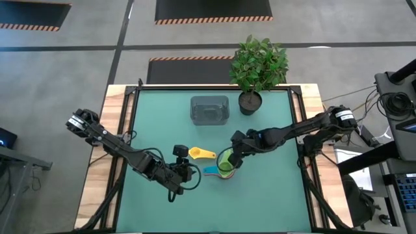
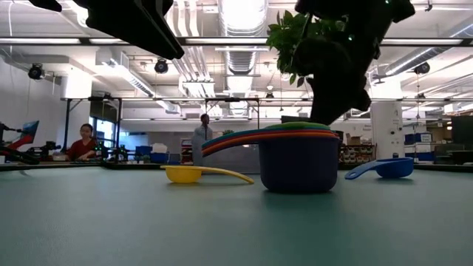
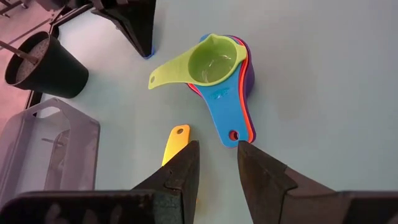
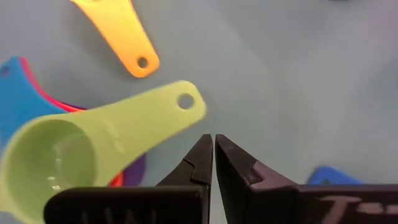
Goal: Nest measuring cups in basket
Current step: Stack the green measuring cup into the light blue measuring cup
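Observation:
A nested stack of measuring cups (image 1: 225,165) stands on the table, green on top (image 3: 213,62), over blue, red and purple ones (image 2: 299,161). A yellow cup (image 1: 198,153) lies alone beside it, its bowl near my left gripper. A separate blue cup (image 2: 388,168) lies by my right gripper, also in the right wrist view (image 4: 329,177). The grey basket (image 1: 209,110) stands toward the far edge. My left gripper (image 3: 217,163) is open, just near-left of the stack. My right gripper (image 4: 213,149) is shut, beside the green cup's handle (image 4: 155,112), touching nothing.
A dark pot with a leafy plant (image 1: 251,101) stands right of the basket at the far edge. Open green tabletop lies left of the basket and along the near edge. People show in the room beyond the table (image 2: 83,140).

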